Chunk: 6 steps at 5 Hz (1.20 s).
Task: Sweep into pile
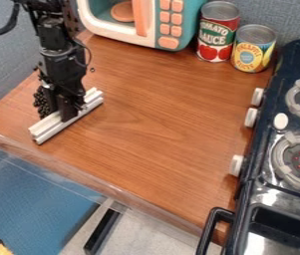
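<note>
Perhaps the bar is the weak link in this sweep

We see the gripper (70,106) hanging in the upper left of the frame, closed around the middle of a pale grooved bar (54,127). Its fingers look parted only by the bar's thickness. The bar lies aslant, low against the wooden counter (155,127), and the dark little pieces (43,102) we want in a pile are bunched along its upper-left side, close beside the gripper.

Our main worry is the grip. Because the bar is long and pinched only at its middle, a push that loads one end could make it swivel, and the pieces would slip round that end. If we carry it even slightly high or tilted, small ones could pass underneath; if we press too hard, it may scrape, catch or twist loose.

Speed is the next risk: the pieces look small and loose, so a brisk stroke could scatter them instead of gathering them. Going too far towards the left of the frame could send some over the counter's edge.

We may also miss strays. A dark speck (92,69), right of the arm (62,62), looks like one, and it sits apart from the main bunch.
</note>
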Tool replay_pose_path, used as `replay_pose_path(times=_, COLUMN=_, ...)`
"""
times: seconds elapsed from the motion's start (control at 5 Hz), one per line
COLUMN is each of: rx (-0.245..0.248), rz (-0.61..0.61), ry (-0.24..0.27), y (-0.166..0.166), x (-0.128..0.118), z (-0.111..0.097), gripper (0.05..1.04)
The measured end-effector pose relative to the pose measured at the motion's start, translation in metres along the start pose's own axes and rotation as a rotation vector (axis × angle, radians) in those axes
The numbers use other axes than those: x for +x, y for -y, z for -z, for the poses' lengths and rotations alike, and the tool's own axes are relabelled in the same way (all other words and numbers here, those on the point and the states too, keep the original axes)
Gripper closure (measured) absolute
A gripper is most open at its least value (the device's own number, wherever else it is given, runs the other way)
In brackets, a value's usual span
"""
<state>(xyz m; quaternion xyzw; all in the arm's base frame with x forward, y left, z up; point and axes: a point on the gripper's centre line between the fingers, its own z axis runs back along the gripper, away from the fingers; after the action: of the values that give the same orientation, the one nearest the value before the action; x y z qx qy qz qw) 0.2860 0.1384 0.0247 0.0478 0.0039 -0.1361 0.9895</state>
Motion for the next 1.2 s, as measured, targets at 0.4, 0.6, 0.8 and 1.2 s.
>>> replay_pose_path(times=0.4, rx=0.012, rz=-0.007, ry=-0.006, y=-0.011, x=-0.002, z=0.002, gripper=0.746)
replay_pose_path(times=0.6, rx=0.018, rz=-0.044, ry=-0.012, y=-0.024, x=-0.004, z=0.002, gripper=0.746)
replay_pose_path(times=0.8, rx=0.023, rz=-0.074, ry=-0.016, y=-0.032, x=-0.005, z=0.004, gripper=0.746)
replay_pose_path(times=1.2, rx=0.014, rz=-0.099, ry=-0.005, y=-0.03, x=-0.002, z=0.004, gripper=0.746)
